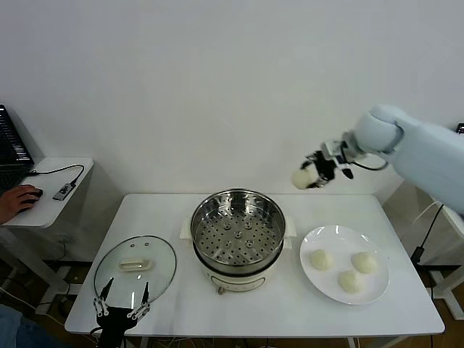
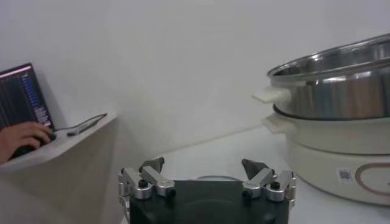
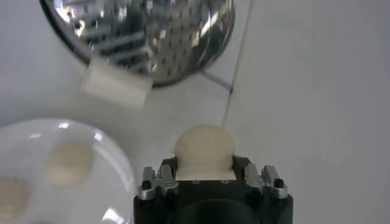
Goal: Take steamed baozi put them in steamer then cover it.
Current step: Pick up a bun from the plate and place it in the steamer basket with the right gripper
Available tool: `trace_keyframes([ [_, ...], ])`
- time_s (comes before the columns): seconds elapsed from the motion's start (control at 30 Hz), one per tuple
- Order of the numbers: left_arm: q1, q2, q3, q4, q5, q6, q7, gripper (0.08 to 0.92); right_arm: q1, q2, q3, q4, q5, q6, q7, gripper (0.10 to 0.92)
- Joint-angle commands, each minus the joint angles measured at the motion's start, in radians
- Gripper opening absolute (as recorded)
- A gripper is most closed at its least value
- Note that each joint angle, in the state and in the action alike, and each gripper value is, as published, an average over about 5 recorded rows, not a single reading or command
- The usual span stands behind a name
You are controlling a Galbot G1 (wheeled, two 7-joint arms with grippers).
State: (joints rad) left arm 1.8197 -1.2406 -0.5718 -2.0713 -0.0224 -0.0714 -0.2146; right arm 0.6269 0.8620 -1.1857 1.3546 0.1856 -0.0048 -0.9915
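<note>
My right gripper [image 1: 310,176] is shut on a cream-white baozi [image 1: 301,177] and holds it high in the air, between the steamer and the plate and behind them. The wrist view shows the bun [image 3: 204,148] pinched between the jaws. The steel steamer [image 1: 238,227] with its perforated tray stands open at the table's middle, with no bun inside. Three baozi [image 1: 321,259] [image 1: 365,262] [image 1: 350,280] lie on the white plate [image 1: 319,238] at the right. My left gripper [image 1: 122,303] is open and empty, well above the table's front left edge.
The glass lid [image 1: 135,266] with its cream handle lies flat on the table left of the steamer, just behind my left gripper. A side desk [image 1: 51,194] with a person's hand on a mouse stands at the far left.
</note>
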Motion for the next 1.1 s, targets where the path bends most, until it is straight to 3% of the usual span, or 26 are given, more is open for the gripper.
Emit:
trace_keyframes([
  [0.03,0.000,0.000,-0.001,0.002,-0.037,-0.005,0.002,0.823,0.071,0.220,-0.123,-0.002,-0.012,0.164,0.024,0.569],
  [0.53,0.000,-0.016,-0.023,-0.006,-0.039,-0.007,-0.001,0.823,-0.081,0.351,-0.144,-0.170,-0.337,0.436,0.035,0.577],
  [1.1,-0.018,-0.012,-0.021,0.002,-0.037,-0.005,0.001,0.823,-0.198,0.403,-0.079,-0.316,-0.553,0.558,0.111,0.585],
])
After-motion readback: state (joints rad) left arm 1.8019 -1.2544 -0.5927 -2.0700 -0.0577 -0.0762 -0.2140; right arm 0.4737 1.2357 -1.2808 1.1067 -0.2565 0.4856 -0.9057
